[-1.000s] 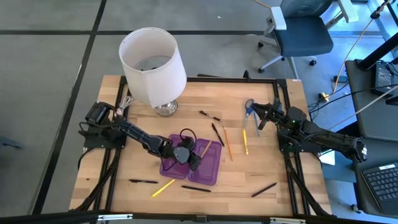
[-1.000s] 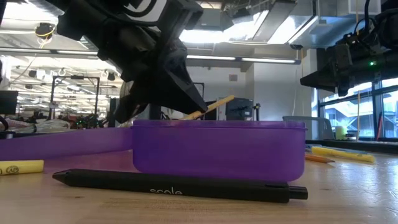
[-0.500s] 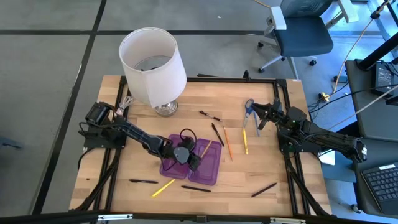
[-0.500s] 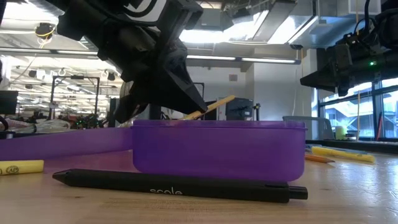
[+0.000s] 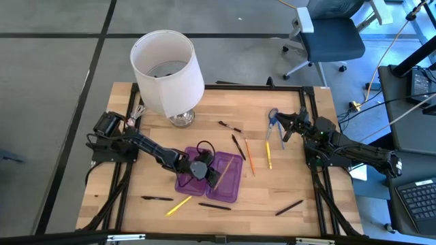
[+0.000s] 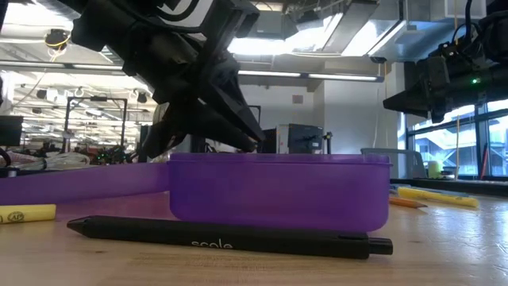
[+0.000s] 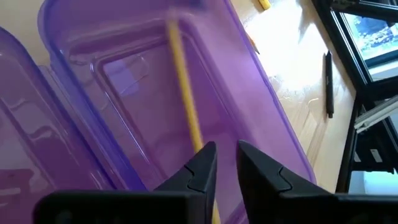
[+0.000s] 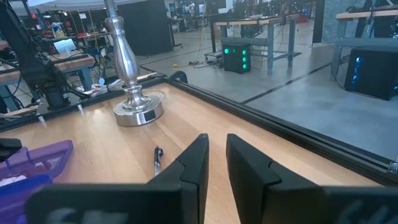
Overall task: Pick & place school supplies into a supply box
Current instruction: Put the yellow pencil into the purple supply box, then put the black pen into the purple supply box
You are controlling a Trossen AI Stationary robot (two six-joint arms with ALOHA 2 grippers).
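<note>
Yellow pencil [image 7: 184, 99] inside purple case [image 7: 261, 106]

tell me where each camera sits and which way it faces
High view: above the table, facing straight down; both arms show.
Low view: at tabletop height, facing across a black pen toward the purple box; left gripper above it.
Left wrist view: on the left arm, facing into the purple box where a yellow pencil lies.
Right wrist view: on the right arm, facing a lamp base.
Shared: high and left wrist views both show the pencil.
</note>
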